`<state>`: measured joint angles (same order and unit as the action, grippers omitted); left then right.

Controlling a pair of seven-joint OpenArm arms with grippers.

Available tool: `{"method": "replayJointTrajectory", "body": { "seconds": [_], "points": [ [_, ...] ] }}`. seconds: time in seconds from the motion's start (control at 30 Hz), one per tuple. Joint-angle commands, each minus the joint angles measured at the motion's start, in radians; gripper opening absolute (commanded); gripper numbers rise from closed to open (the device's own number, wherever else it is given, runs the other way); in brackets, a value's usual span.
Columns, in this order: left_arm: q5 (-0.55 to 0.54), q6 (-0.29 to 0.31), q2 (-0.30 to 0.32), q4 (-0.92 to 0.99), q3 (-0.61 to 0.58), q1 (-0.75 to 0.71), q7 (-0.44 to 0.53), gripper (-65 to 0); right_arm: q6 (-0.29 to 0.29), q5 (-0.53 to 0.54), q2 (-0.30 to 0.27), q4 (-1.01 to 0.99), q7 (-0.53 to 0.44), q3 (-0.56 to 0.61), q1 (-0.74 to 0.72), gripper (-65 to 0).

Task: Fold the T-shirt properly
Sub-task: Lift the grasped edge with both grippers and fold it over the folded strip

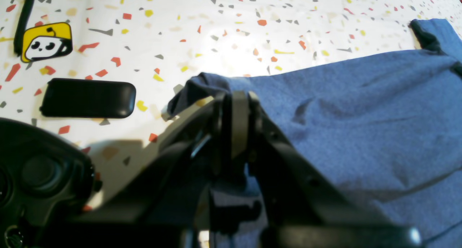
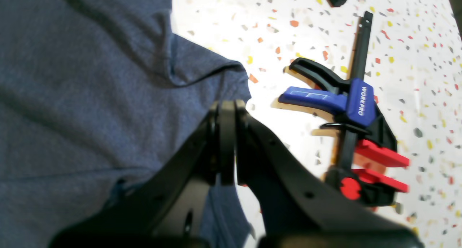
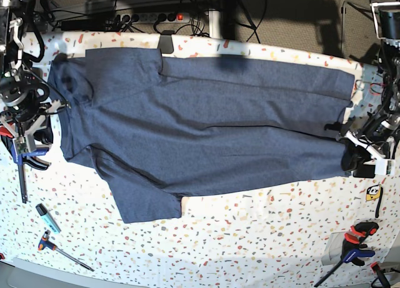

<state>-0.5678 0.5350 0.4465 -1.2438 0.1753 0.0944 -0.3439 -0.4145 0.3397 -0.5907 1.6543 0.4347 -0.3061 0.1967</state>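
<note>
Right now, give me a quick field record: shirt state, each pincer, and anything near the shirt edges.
shirt: T-shirt spread across the table, plain side up, partly folded lengthwise, one sleeve sticking out at the near edge
left pincer: shut on the T-shirt at its hem end
right pincer: jaws together at the shirt's edge near the collar end; grip on cloth not clear
near left pincer: black flat case, yellow panda sticker
near right pincer: blue and red bar clamp

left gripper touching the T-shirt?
Touching. The left wrist view shows the left gripper shut on a bunched corner of the T-shirt, fabric pinched at its tips.
</note>
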Motion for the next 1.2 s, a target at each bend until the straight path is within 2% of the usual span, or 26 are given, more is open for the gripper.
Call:
{"method": "replayJointTrajectory", "body": {
  "seconds": [0.0, 0.07, 0.1, 0.13, 0.3, 0.47, 0.63, 0.77, 0.87, 1.07, 1.1, 1.17],
  "points": [
    [-0.018, 0.010, 0.014, -0.020, 0.007, 0.021, 0.035, -65.0, 0.011, 0.001, -0.007, 0.005, -0.030, -0.003, -0.039, -52.8],
    [-0.018, 0.010, 0.008, -0.020, 0.007, 0.022, 0.038, -65.0, 0.011, 0.001, 0.019, -0.026, -0.030, 0.003, -0.097, -36.4],
    [-0.017, 0.010, 0.005, -0.020, 0.007, 0.022, 0.038, -65.0, 0.010, 0.001, 0.031, -0.048, -0.029, 0.007, -0.132, -32.7],
    [-0.017, 0.010, 0.000, -0.020, 0.007, 0.022, 0.037, -65.0, 0.010, 0.002, 0.037, -0.072, -0.015, 0.016, -0.164, -32.3],
    [-0.016, 0.012, -0.006, -0.020, 0.007, 0.022, 0.038, -65.0, -0.016, 0.001, 0.037, -0.219, 0.134, 0.144, -0.346, -32.4],
    [-0.016, 0.012, -0.006, -0.020, 0.007, 0.022, 0.037, -65.0, -0.016, 0.002, 0.037, -0.389, 0.195, 0.290, -0.504, -32.5],
    [-0.006, 0.012, -0.006, -0.020, 0.007, 0.022, 0.038, -65.0, -0.016, 0.006, 0.037, -0.481, 0.253, 0.396, -0.586, -32.5],
    [-0.006, 0.012, -0.006, -0.020, 0.007, 0.022, 0.037, -65.0, -0.016, 0.005, 0.040, -0.512, 0.260, 0.414, -0.595, -33.5],
    [-0.006, 0.012, -0.006, -0.020, 0.007, 0.022, 0.037, -65.0, -0.016, 0.009, 0.047, -0.521, 0.259, 0.414, -0.595, -39.7],
    [-0.006, 0.012, -0.006, -0.020, 0.007, 0.022, 0.037, -65.0, -0.016, 0.007, 0.073, -0.568, 0.216, 0.414, -0.595, -40.1],
    [-0.006, 0.012, -0.006, -0.020, 0.007, 0.022, 0.037, -65.0, -0.016, 0.000, 0.078, -0.573, 0.208, 0.414, -0.595, -41.9],
    [-0.006, 0.012, -0.006, -0.020, 0.007, 0.022, 0.037, -65.0, -0.020, -0.023, 0.082, -0.574, 0.185, 0.414, -0.595, -51.0]
  ]
}}
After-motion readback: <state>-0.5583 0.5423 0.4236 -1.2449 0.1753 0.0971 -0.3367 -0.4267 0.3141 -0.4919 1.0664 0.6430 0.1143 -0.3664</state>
